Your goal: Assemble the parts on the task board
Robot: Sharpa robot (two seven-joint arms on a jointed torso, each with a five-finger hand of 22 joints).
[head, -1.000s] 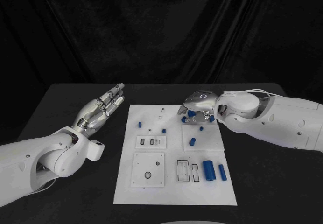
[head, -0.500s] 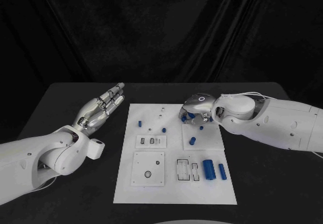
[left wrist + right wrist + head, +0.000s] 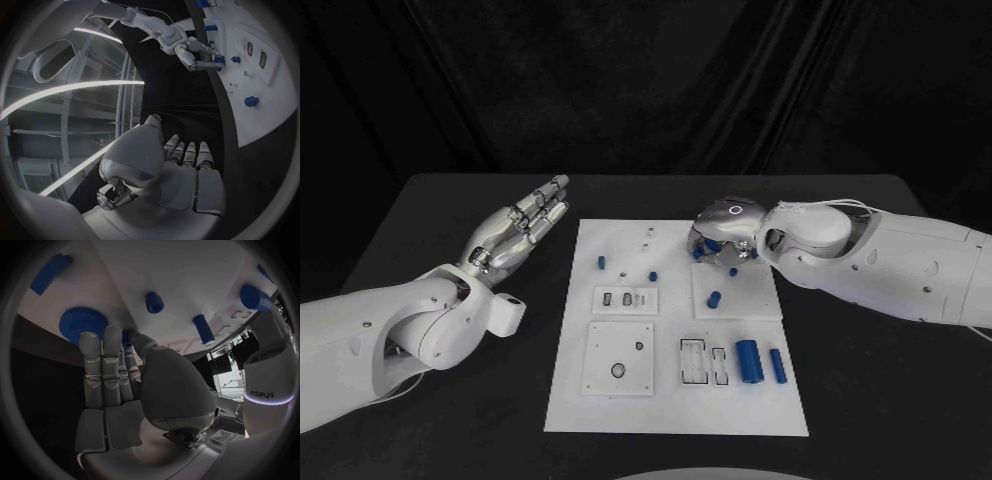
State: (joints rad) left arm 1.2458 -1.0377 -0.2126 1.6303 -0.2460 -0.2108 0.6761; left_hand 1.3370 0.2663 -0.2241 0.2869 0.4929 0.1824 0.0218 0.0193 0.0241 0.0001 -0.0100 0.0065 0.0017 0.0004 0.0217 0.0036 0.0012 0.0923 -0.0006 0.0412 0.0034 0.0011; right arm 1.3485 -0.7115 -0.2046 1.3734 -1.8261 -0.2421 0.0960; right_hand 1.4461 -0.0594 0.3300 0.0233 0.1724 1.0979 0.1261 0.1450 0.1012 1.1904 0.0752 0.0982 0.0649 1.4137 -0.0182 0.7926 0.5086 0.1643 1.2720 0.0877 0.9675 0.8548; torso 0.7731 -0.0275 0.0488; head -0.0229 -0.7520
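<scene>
The white task board (image 3: 675, 410) lies mid-table with blue parts on it. My right hand (image 3: 723, 233) hovers over its far right corner, fingers pointing down among blue parts. In the right wrist view its fingertips (image 3: 103, 340) reach beside a blue gear (image 3: 82, 325), and thumb and finger pinch a small blue part (image 3: 127, 336). My left hand (image 3: 516, 232) floats left of the board, flat and open, holding nothing. The left wrist view shows the right hand (image 3: 199, 54) at the board's (image 3: 269, 105) far end.
On the board are short blue pegs (image 3: 600, 265) (image 3: 714, 299), two blue cylinders (image 3: 747, 360) (image 3: 776, 367) at the near right, and white plates with slots (image 3: 617, 360). Black table (image 3: 459, 420) surrounds the board on all sides.
My right hand has settled slightly lower and nearer the board's middle, fingers drawn in around the blue parts. The left hand has stayed in place.
</scene>
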